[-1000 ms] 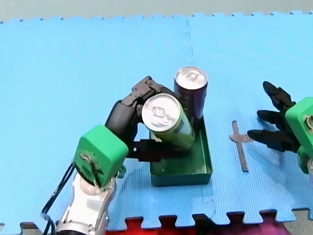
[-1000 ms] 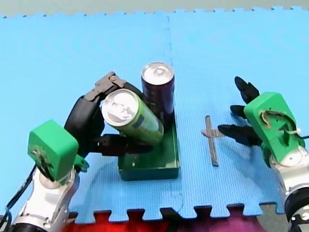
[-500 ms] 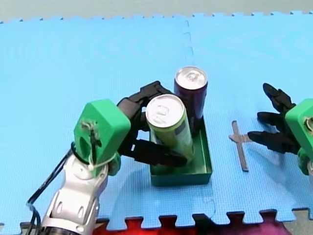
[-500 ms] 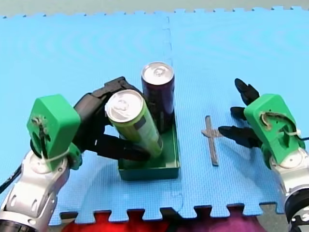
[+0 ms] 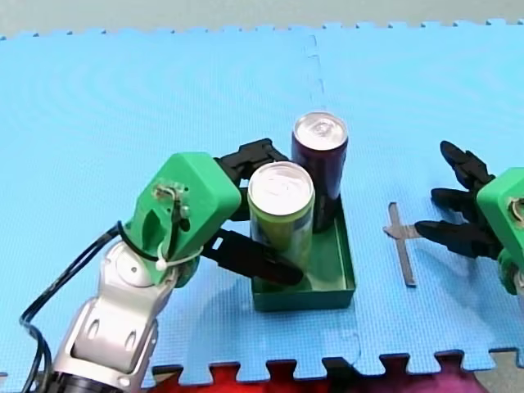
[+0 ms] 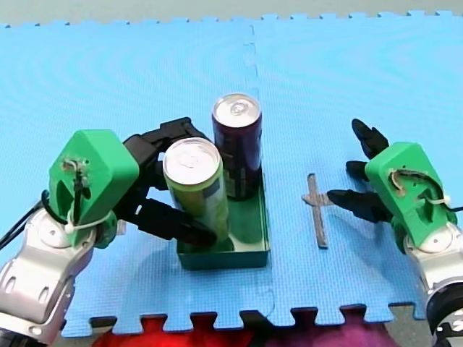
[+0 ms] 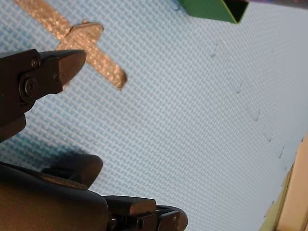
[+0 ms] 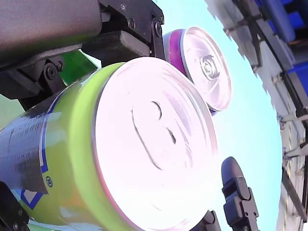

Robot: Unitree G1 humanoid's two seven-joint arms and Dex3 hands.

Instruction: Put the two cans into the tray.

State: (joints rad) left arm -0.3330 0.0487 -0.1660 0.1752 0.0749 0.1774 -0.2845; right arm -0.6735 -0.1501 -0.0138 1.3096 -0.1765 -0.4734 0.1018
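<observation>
Head view: green can (image 6: 195, 189) gripped by left robot hand (image 6: 148, 181)

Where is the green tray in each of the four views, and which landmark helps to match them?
First head view: green tray at lower middle, holding the green can that the left hand grips.
Second head view: lower middle too.
First wrist view: one corner at the top edge.
Second wrist view: probably the green patch next to the green can.
Landmark: the purple can at the tray's far end.
</observation>
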